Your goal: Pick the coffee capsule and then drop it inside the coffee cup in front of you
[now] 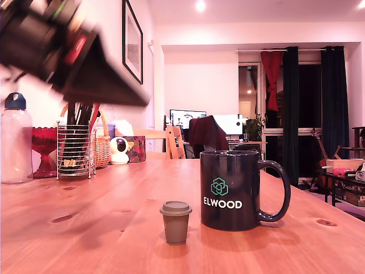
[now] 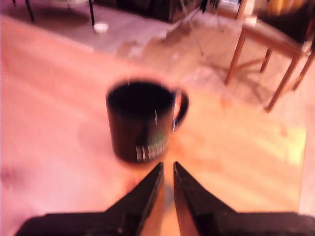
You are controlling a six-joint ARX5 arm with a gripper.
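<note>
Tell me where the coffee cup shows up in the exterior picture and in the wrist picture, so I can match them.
Exterior view: the coffee cup stands on the wooden table, right of centre, handle toward the exterior view's right, lettering facing the camera.
Wrist view: the blurred cup sits near mid-frame, just beyond the tips of the claw.
Shared landmark: the cup's loop handle and white lettering.

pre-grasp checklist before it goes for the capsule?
1. Coffee capsule upright on the table: ok.
2. Capsule apart from the coffee cup: ok.
3. Cup upright: ok. Empty: cannot tell.
4. End effector holds nothing: ok.
5. Jaws wide enough for the capsule: not ok, nearly shut.
6. End effector over the capsule: not ok, the exterior view shows it up and to the left of the capsule.
</note>
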